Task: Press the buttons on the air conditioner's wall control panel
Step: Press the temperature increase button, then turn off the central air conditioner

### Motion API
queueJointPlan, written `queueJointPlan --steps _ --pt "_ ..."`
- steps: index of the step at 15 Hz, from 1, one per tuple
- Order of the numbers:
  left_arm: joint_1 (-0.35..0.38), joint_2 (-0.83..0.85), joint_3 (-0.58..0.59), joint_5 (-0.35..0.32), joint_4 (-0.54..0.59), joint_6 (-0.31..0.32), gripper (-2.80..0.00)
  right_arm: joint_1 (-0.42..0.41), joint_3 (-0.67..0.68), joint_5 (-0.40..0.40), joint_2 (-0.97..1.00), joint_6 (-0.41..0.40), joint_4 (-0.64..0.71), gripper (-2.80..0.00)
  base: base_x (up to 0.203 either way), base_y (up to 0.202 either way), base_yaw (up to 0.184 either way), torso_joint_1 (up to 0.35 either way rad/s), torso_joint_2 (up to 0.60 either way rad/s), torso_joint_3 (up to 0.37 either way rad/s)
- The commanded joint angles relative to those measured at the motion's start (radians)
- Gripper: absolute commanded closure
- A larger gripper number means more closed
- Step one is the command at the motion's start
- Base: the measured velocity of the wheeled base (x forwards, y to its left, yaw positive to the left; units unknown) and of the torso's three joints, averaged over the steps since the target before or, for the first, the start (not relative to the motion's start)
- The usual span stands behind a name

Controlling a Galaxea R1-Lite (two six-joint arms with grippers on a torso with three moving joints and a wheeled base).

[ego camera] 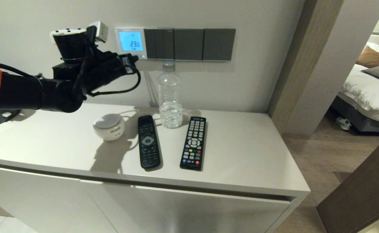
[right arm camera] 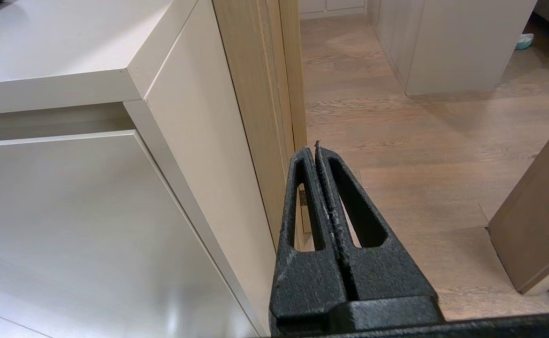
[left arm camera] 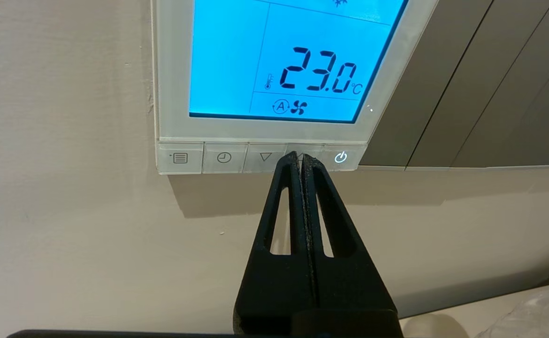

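With fingers pressed flat together, left gripper point(left arm camera: 301, 157) tipped against the buttons point(left arm camera: 260, 158), covering the key second from the right end of the row, between the down-triangle key and the lit power key. Seen close only in the left wrist view: five pale keys in a line under the screen, marked menu, clock, triangle, one hidden, power. In the head view, the same gripper point(ego camera: 137, 58) at upper left of the frame, just reaching the lower right corner of the air conditioner's wall control panel point(ego camera: 130, 42), key row too small to tell apart.

Panel: small white square on the wall, screen lit light blue, reading 23.0 °C with a fan sign beneath. Facing out from the wall, upright; key row running horizontally along its bottom edge. Touching its right side, dark grey switch plates point(ego camera: 189, 44).

Below, on the bench point(ego camera: 241, 155): water bottle point(ego camera: 169, 97), two black remotes point(ego camera: 148, 141), a round white device point(ego camera: 109, 127).

Right gripper point(right arm camera: 316, 148) shown only in its own wrist view, closed on nothing, beside the bench's end above wood floor point(right arm camera: 420, 141).
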Motion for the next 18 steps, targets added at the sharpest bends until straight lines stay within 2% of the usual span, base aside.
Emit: queueJointPlan --steps 1,6,11,14,18 --pt "0.0 0.012 -0.002 0.0 -0.003 -0.003 0.0 0.0 0.002 0.0 0.001 0.0 0.0 0.0 0.0 0.0 0.0 0.0 0.0 0.0" --pt "0.0 -0.057 0.055 0.001 -0.018 -0.004 0.0 0.0 0.002 0.0 0.001 0.0 0.0 0.0 0.0 0.0 0.0 0.0 0.0 0.0" --pt "0.0 -0.241 0.187 0.007 -0.022 -0.004 0.0 0.0 0.002 0.0 0.001 0.0 0.0 0.0 0.0 0.0 0.0 0.0 0.0 0.0" --pt "0.0 -0.405 0.352 0.037 -0.022 -0.003 0.0 0.0 0.002 0.001 0.001 0.0 0.0 0.0 0.0 0.0 0.0 0.0 0.0 0.0" --pt "0.007 -0.665 0.695 0.084 -0.022 0.005 0.0 0.0 0.002 0.0 0.001 0.0 0.0 0.0 0.0 0.0 0.0 0.0 0.0 0.0"
